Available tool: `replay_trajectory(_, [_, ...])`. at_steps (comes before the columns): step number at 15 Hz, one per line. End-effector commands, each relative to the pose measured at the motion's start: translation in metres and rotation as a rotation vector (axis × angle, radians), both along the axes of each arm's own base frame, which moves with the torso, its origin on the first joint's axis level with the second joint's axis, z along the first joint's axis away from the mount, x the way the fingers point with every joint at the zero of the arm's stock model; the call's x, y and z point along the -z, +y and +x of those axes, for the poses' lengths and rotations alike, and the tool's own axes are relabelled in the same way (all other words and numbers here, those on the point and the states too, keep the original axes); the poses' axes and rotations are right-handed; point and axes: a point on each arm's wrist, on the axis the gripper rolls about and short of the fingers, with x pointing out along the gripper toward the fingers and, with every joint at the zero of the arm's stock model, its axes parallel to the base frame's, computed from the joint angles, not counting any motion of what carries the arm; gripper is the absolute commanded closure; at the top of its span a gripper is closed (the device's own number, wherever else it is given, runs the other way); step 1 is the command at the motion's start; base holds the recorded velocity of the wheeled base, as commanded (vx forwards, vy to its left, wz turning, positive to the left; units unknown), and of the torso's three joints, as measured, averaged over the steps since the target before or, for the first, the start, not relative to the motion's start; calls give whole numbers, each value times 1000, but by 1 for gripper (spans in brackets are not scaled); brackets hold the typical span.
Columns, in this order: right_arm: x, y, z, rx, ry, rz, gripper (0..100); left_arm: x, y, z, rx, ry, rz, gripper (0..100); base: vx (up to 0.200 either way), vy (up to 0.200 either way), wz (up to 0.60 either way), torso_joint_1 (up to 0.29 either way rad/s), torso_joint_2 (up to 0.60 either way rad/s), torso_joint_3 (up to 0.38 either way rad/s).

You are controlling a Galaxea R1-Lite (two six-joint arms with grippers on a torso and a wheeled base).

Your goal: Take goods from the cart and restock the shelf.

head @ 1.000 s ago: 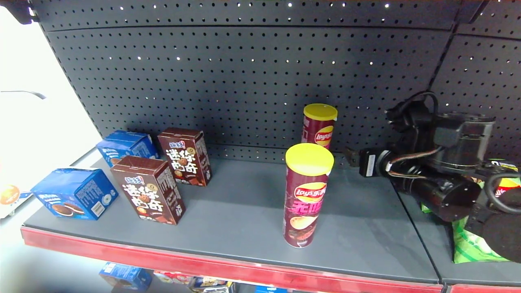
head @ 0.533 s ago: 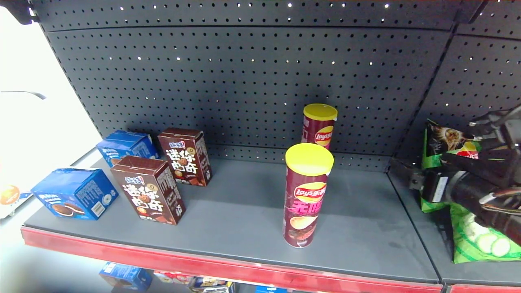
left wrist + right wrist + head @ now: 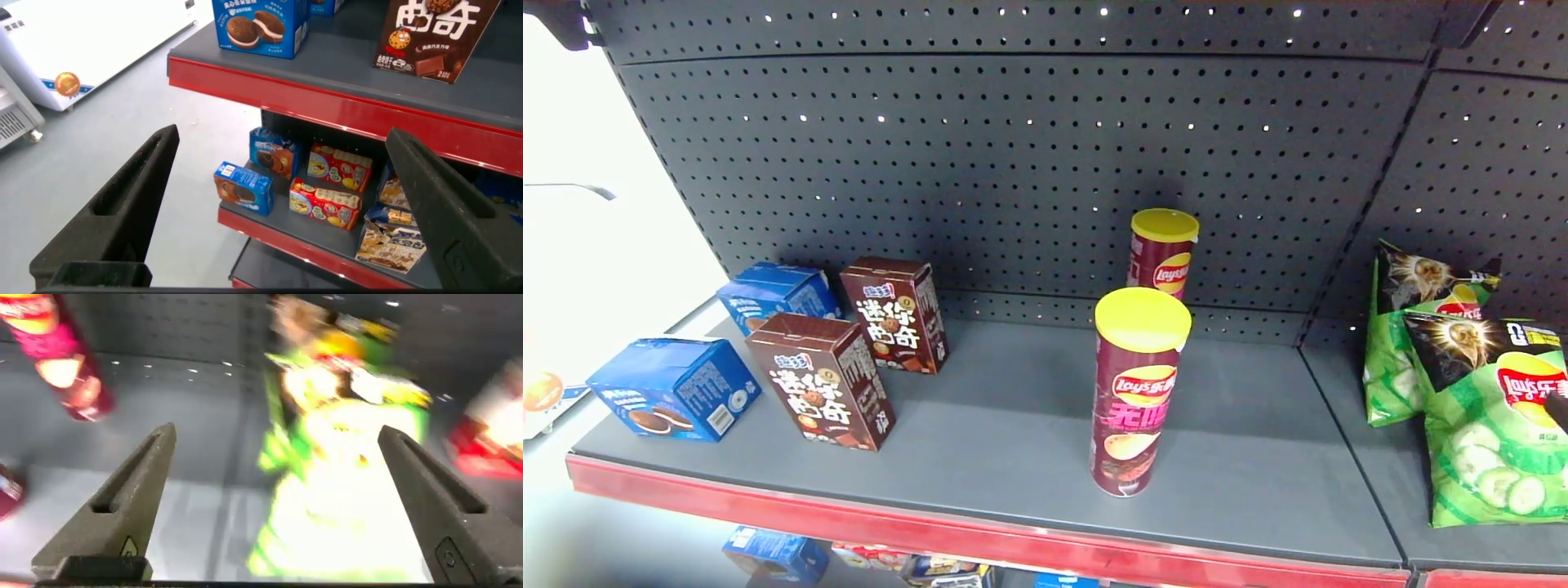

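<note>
Two maroon chip cans with yellow lids stand on the grey shelf (image 3: 980, 441): one near the front (image 3: 1137, 392), one at the back (image 3: 1162, 251). Left of them stand two brown cookie boxes (image 3: 821, 380) and two blue biscuit boxes (image 3: 674, 388). Green chip bags (image 3: 1478, 400) lie on the adjoining shelf section to the right. My right gripper (image 3: 278, 434) is open and holds nothing, facing the green bags (image 3: 335, 449), with a chip can (image 3: 65, 367) off to one side. My left gripper (image 3: 282, 137) is open and holds nothing, below the shelf's red front edge (image 3: 343, 102).
A perforated black back panel (image 3: 1013, 163) closes the shelf behind the goods. The lower shelf holds blue boxes (image 3: 243, 184) and several small packets (image 3: 331, 192). Bare shelf room lies between the brown boxes and the cans. A white cabinet (image 3: 65, 57) stands on the floor to the left.
My right arm has pulled back from the shelf to the right and left the head view, uncovering the green chip bags. The goods on the shelf have not moved.
</note>
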Motion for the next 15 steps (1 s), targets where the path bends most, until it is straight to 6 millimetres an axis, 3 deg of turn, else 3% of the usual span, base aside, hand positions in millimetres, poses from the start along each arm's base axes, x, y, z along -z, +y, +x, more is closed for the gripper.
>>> replay_trajectory(1, [33,-11,-39,116,-54,14,0,0,0,0,-1,-1,0,0,0,0,0,0,0,0])
replay_trajectory(4, [75,-12,-62,122,-69,10,0,0,0,0,-1,-1,0,0,0,0,0,0,0,0])
replay_trajectory(9, [113,-9,-84,255,-18,-2,0,0,0,0,-1,-1,0,0,0,0,0,0,0,0])
replay_trajectory(11, [119,-9,-86,274,11,11,0,0,0,0,-1,-1,0,0,0,0,0,0,0,0])
replay_trajectory(15, [119,-6,-85,124,9,6,0,0,0,0,-1,-1,0,0,0,0,0,0,0,0])
